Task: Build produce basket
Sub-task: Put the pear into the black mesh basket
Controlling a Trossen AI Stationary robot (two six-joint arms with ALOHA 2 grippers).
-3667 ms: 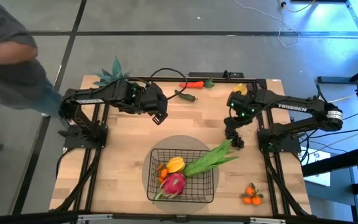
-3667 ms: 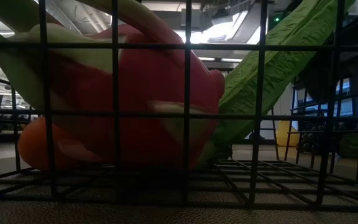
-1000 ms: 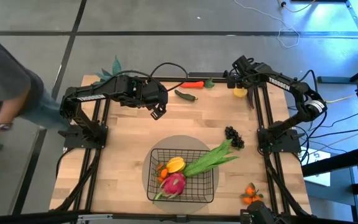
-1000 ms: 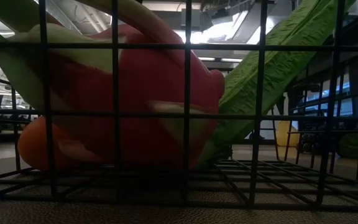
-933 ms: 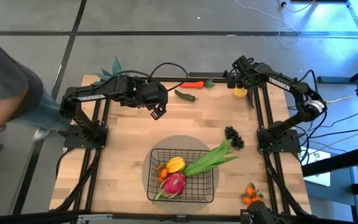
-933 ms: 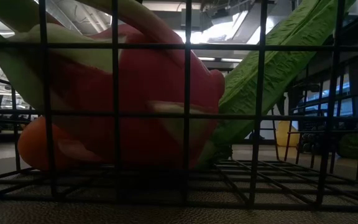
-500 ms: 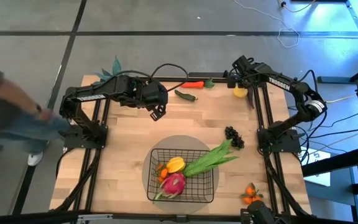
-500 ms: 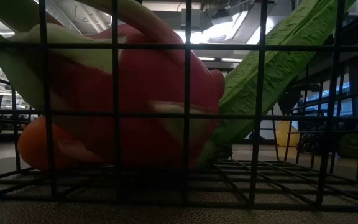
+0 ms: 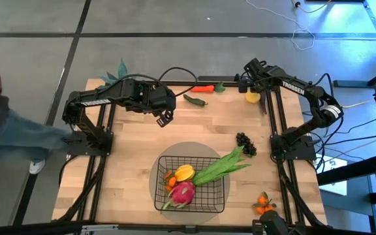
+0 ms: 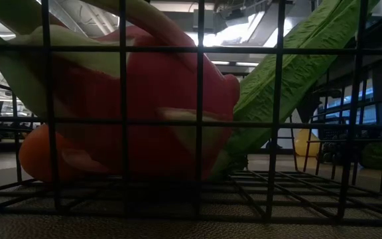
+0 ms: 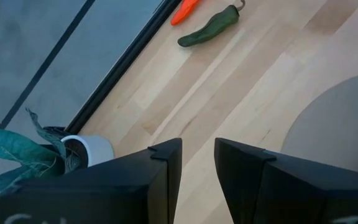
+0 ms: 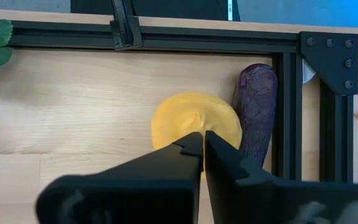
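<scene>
Right gripper (image 12: 202,144) jaws clenched, empty — yellow fruit (image 12: 196,124) just beyond tips; left gripper (image 11: 197,155) jaws slightly parted, empty.

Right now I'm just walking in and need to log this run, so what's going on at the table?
The robot is filling a basket with toy produce. A dragon fruit, a mango and leafy stalks are already in it. The right gripper, shut and empty, hovers over a yellow fruit beside a purple vegetable at the far right corner. The left gripper hangs slightly open near the green pepper. Grapes and oranges are still outside the basket.
</scene>
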